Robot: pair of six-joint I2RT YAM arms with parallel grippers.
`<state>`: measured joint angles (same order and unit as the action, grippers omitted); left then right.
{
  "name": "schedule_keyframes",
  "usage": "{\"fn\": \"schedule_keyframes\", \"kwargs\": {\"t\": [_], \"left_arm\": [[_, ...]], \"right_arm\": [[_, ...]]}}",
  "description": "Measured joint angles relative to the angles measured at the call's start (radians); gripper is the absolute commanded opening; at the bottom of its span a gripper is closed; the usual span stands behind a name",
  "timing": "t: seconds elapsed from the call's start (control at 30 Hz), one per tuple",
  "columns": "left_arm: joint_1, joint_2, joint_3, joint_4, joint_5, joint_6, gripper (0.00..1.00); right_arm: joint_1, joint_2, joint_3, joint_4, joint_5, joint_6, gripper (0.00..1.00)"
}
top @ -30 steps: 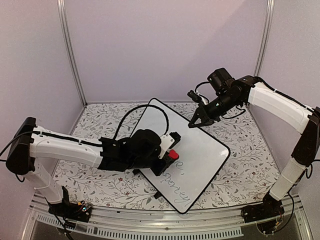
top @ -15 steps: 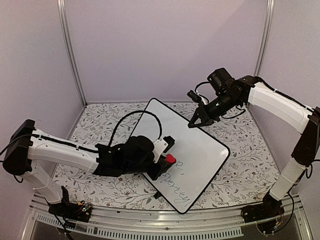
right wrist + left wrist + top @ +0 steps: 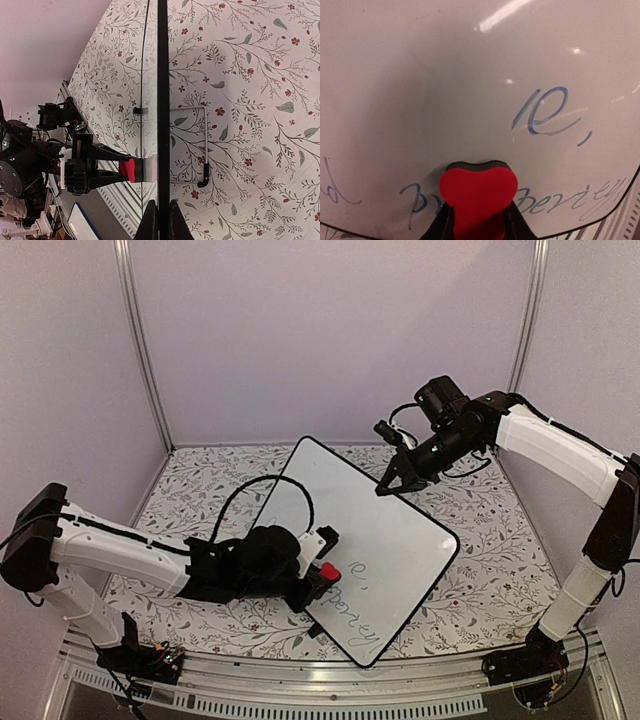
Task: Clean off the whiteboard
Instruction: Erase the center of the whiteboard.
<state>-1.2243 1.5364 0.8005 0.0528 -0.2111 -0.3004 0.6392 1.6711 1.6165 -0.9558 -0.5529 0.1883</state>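
The left gripper (image 3: 479, 226) is clamped on the red eraser (image 3: 479, 192), low in the centre of the left wrist view. The eraser's dark pad faces the whiteboard (image 3: 445, 70) and seems to touch it, though the angle leaves that unsure. Blue writing (image 3: 546, 114) sits right of the eraser, and a longer line runs along the bottom edge behind it; the upper surface looks clean. In the top view the board stands tilted mid-frame, propped up over the table (image 3: 190, 490). The right gripper (image 3: 386, 487), right of centre, is closed on its far rim, steadying it. Wiping looks partly done. Next, the eraser should sweep flat across both lines while the right arm braces the board.
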Motion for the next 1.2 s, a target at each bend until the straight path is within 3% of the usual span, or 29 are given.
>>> {"fn": "schedule_keyframes", "kwargs": {"t": [0.3,0.73,1.2], "left_arm": [[-0.004,-0.023,0.011,-0.084,-0.024,0.012,0.0],[-0.009,0.038,0.235,-0.094,-0.02,0.11,0.0],[-0.017,0.087,0.243,-0.087,-0.022,0.109,0.0]], "right_arm": [[0.005,0.0,0.0,0.009,-0.004,0.002,0.0],[0.008,0.0,0.0,0.014,-0.004,0.002,0.0],[0.005,0.002,0.0,0.012,0.0,0.001,0.0]]}}
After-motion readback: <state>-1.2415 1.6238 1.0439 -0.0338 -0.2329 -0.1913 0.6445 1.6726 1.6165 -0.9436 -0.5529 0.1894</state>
